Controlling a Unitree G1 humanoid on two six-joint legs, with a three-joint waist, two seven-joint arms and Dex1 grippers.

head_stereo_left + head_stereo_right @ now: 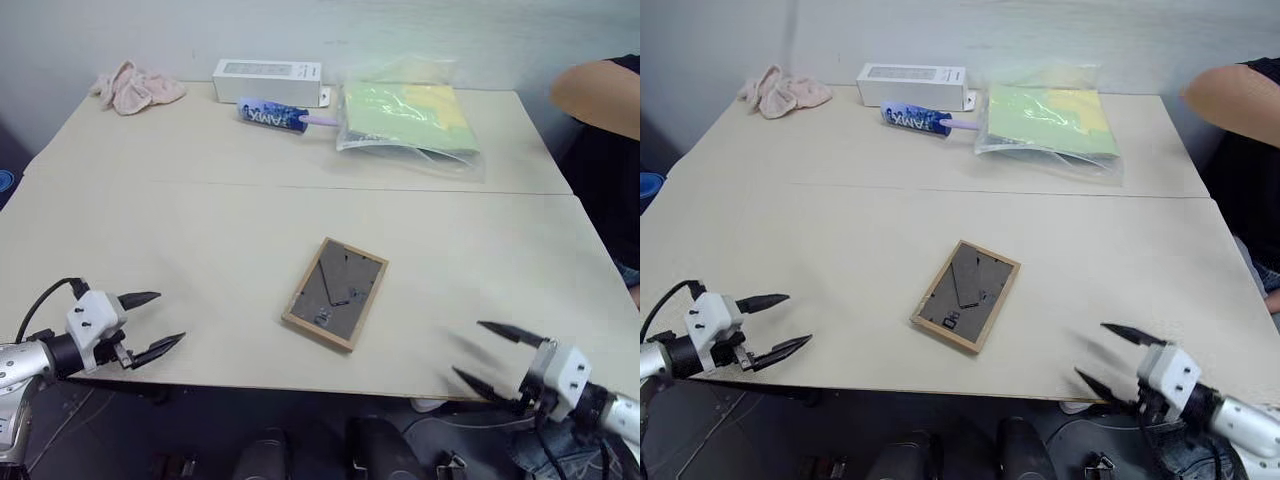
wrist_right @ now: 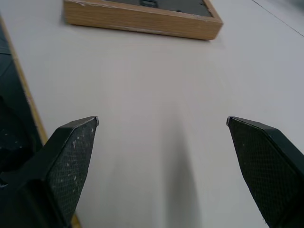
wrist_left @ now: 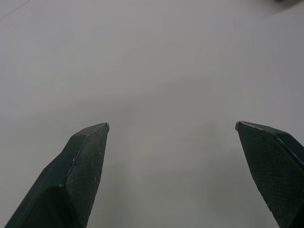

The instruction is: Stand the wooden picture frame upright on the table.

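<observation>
Currently: frame lies flat, back up, both grippers spread and empty

Face down near the front edge of the table (image 1: 200,230), the wooden picture frame (image 1: 335,293) shows its grey-brown backing and dark fold-out stand; the picture side is hidden against the tabletop. A small label on the backing is too small to read. The left gripper (image 1: 150,323) hangs at the front left edge, well apart from the frame, fingers wide with nothing between them. The right gripper (image 1: 487,354) stands at the front right edge, likewise spread and empty. The right wrist view shows the frame's light-wood side wall, cut off at the picture edge; the left wrist view gives bare tabletop between its fingers (image 3: 80,166).

At the far side lie a pink cloth (image 1: 135,87), a white oblong box (image 1: 267,80), lettering illegible, a blue tube (image 1: 275,116) with white writing not clearly readable, and a clear bag of yellow-green sheets (image 1: 408,120). A person's arm (image 1: 598,95) is cut off at the right.
</observation>
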